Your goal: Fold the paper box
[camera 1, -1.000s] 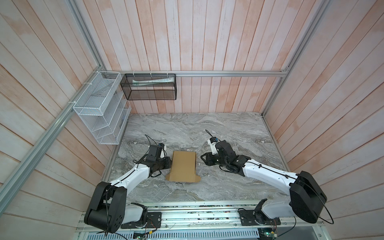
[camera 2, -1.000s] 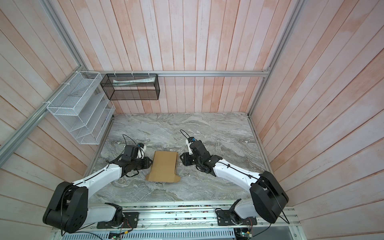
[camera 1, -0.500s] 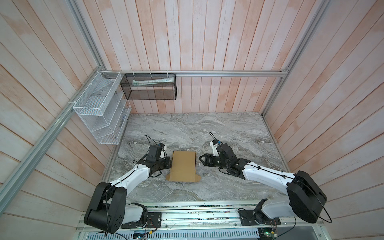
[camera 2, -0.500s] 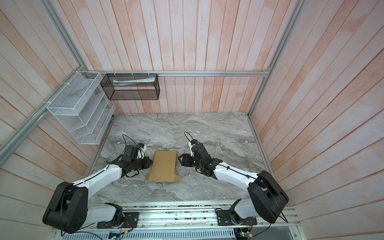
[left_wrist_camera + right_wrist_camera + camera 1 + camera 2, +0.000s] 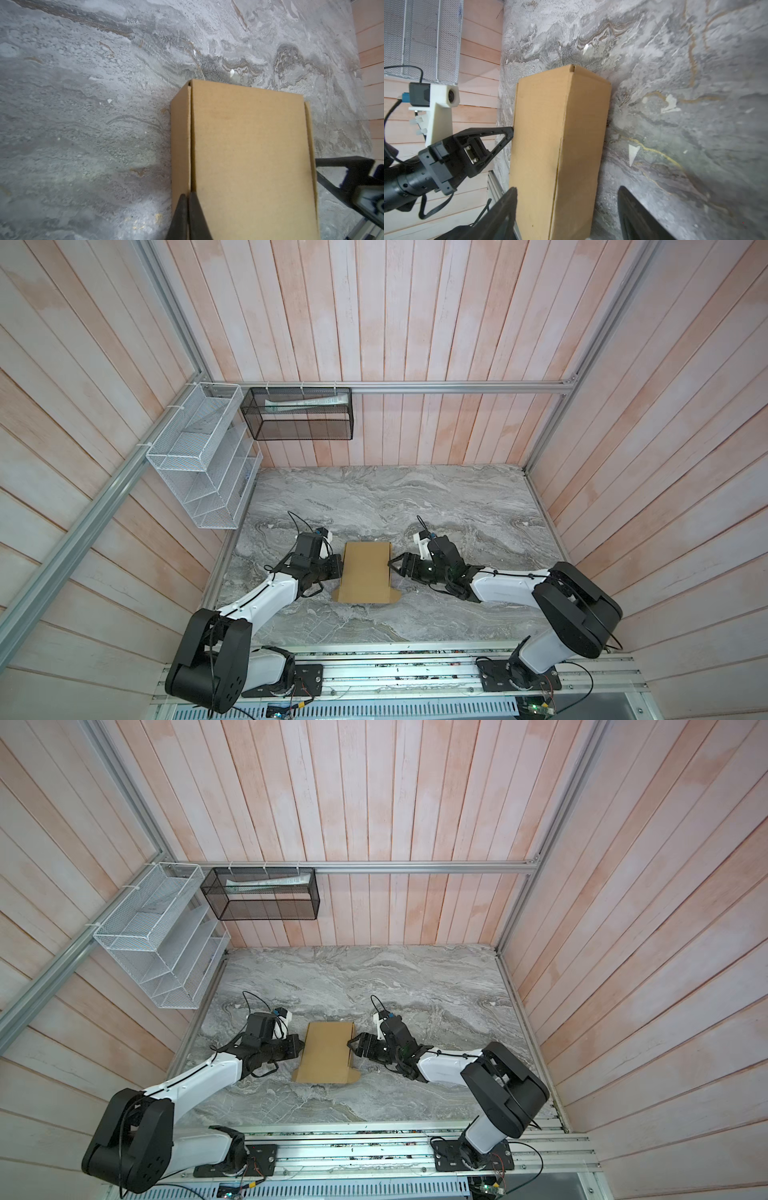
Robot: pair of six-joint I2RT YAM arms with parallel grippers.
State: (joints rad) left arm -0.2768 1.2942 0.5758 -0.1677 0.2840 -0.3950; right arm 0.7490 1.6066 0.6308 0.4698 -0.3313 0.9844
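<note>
Contact on the left comes from the left gripper [image 5: 186, 195], whose two fingers are pressed together into a single wedge. Its tip rests at the seam where the lid meets the left wall of the paper box [image 5: 365, 572], probably to push that edge down and in and to keep the box from sliding. A closed tip suits this, since it pokes rather than grabs, and it holds nothing.

The paper box lies on the counter [image 5: 374, 497], toward the near side and between the two arms. It looks almost made up, with the lid down, the walls upright and the plain brown top facing up. At its near end, in both top views, small corners of cardboard flare out past the walls, so that end seems not fully tucked.

On the right, the right gripper [image 5: 392, 566] stands with its jaws wide apart, holding nothing. In the right wrist view one finger hovers over the lid and the other over bare counter, with the box's right wall in between. That placement looks like a set-up for pinching the wall or lid edge while the left tip braces the opposite side. Whether these fingers touch the cardboard cannot be told.
</note>
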